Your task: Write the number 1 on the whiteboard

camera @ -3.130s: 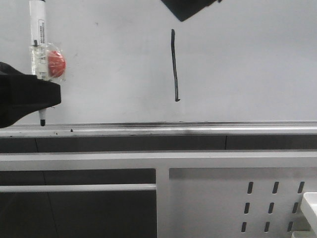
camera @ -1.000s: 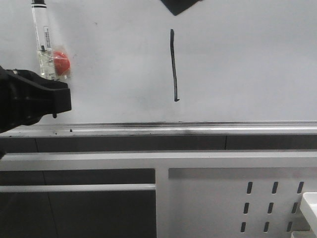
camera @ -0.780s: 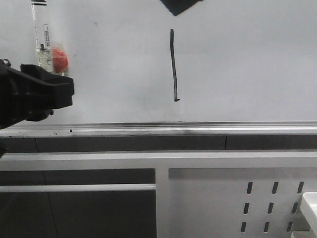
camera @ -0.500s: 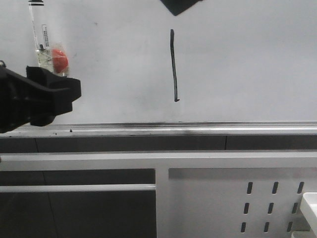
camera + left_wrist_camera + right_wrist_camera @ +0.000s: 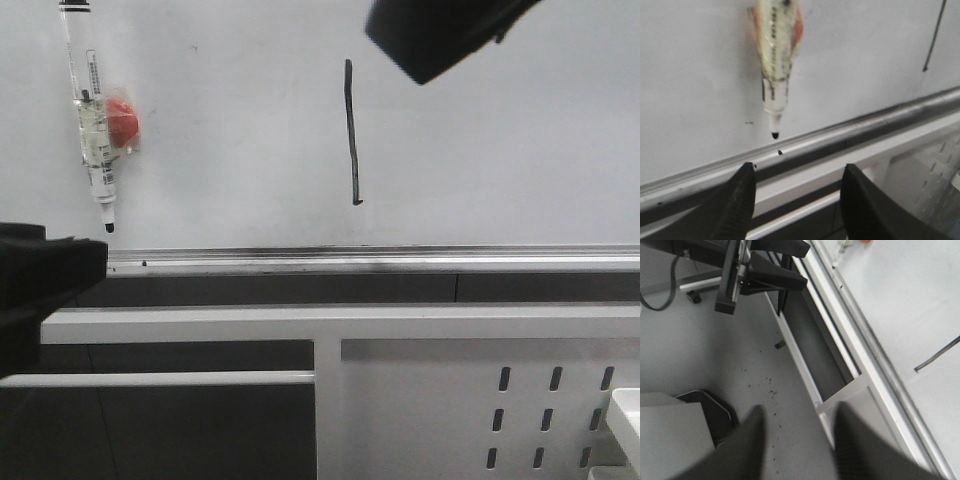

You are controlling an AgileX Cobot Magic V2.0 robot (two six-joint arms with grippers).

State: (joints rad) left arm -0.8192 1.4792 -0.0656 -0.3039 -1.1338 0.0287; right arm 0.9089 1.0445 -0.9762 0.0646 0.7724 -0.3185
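Number 1 [image 5: 351,130] runs near-vertical mid-whiteboard [image 5: 500,170], hook toward the rail; left gripper [image 5: 797,200] jaws wide, right gripper [image 5: 800,440] jaws apart, both empty.

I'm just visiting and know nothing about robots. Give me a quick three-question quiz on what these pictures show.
1. True or false: the left gripper is clamped on the marker pen.
2. Where is the number 1 relative to the pen in the front view: A to its left, B to its right, C below the tray rail?
3. Fill in: the pen's black tip points ____ along the whiteboard.

Key: 1 false, its fingers are apart and empty below the pen. 2 B. 3 down.
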